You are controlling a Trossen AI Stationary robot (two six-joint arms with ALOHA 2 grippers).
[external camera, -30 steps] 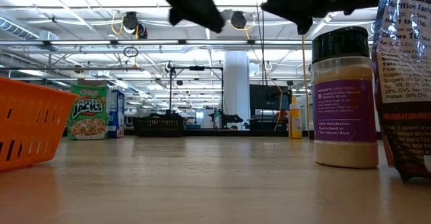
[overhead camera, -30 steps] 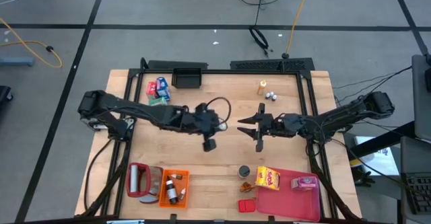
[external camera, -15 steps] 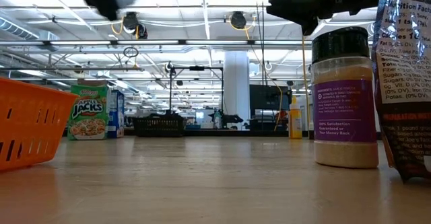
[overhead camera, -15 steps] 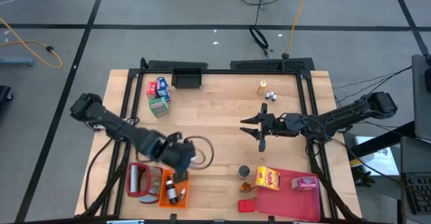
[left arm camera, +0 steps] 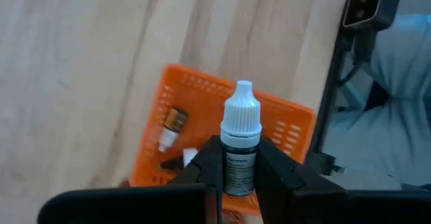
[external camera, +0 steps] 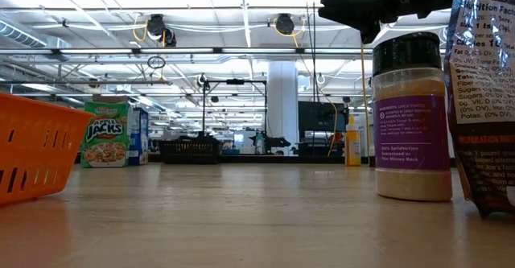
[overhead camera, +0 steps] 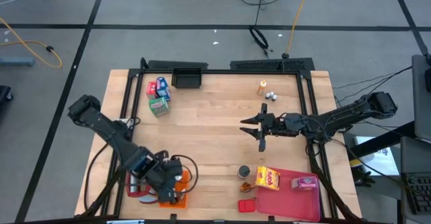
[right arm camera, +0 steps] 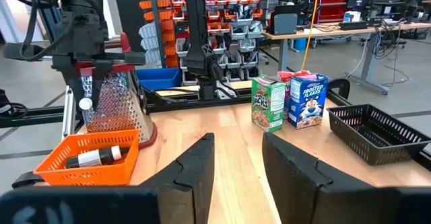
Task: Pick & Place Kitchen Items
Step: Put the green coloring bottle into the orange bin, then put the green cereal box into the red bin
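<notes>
My left gripper [overhead camera: 170, 188] hangs over the orange crate [overhead camera: 182, 178] near the table's near-left corner, shut on a small dark bottle with a white cap [left arm camera: 240, 143]. The crate [left arm camera: 183, 96] holds other small bottles lying down [left arm camera: 170, 127]. My right gripper [overhead camera: 253, 127] waits open above the table's middle, right of centre, touching nothing. Its fingers [right arm camera: 196, 162] point toward the cereal boxes far off. Cereal boxes [overhead camera: 158, 93] stand at the far left. An orange bottle [overhead camera: 261, 87] and tiny white-capped bottles [overhead camera: 269, 95] stand at the far right. My left gripper pinches the small bottle by its dark labelled body [left arm camera: 240, 173] between the two fingers [left arm camera: 207, 165]. The white cap [left arm camera: 242, 113] sticks out past the fingertips. The fingers point downward from above. The bottle is lifted clear, over the crate.
A metal grater on a red plate [overhead camera: 140, 180] sits left of the crate. A dark-capped spice jar [overhead camera: 244, 172], a yellow box [overhead camera: 267, 177] and a pink-red tray [overhead camera: 296, 198] with a pink box lie near right. A black basket [overhead camera: 190, 78] sits at the far edge.
My left gripper has swung from the table's middle toward the near-left corner, carrying the small bottle, and now hangs over the orange crate. In the low view it has passed leftward and left the picture.
</notes>
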